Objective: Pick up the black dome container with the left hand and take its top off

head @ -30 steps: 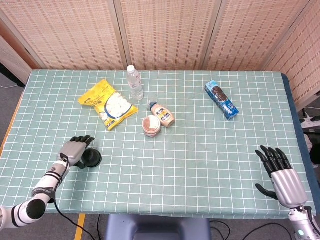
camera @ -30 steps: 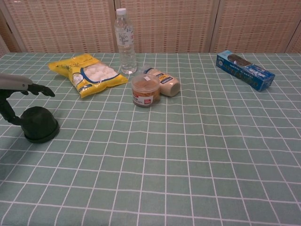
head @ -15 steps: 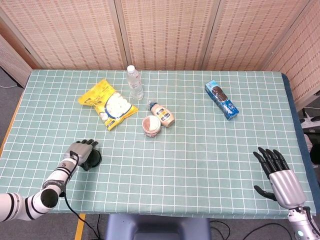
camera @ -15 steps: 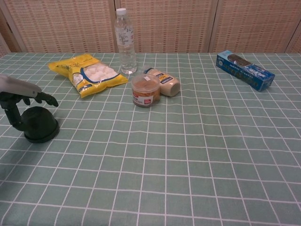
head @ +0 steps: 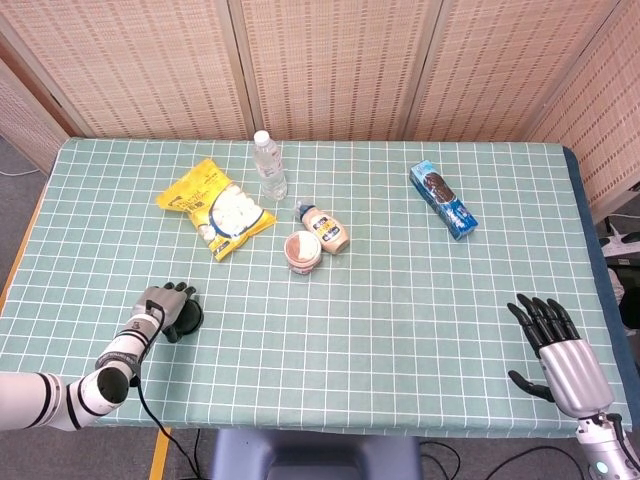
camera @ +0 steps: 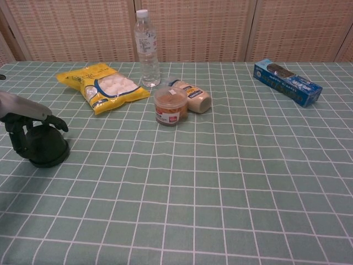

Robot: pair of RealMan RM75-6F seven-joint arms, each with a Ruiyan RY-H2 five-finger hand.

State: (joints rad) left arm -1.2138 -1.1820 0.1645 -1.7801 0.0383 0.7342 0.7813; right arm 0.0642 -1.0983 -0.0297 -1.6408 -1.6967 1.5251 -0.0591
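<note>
The black dome container [head: 189, 318] [camera: 45, 148] stands on the green checked table near its front left edge. My left hand [head: 160, 305] [camera: 25, 118] lies low over the dome from the left. Its fingers [camera: 55, 122] curve over the top and its thumb hangs down the dome's left side. The container's base stays flat on the cloth, and I cannot see a firm grip. My right hand [head: 555, 345] hovers at the front right with its fingers spread and nothing in it; the chest view does not show it.
A yellow snack bag [head: 215, 208] [camera: 102, 85], a water bottle [head: 269, 165] [camera: 147, 48], a small tub [head: 304, 251] [camera: 170, 106] and a lying sauce bottle [head: 325, 230] [camera: 193, 96] sit mid-table. A blue biscuit box [head: 443, 199] [camera: 287, 81] lies at the back right.
My left hand has come down and forward onto the dome; its fingers, earlier above the top, now lie over it. The right hand has barely moved.
</note>
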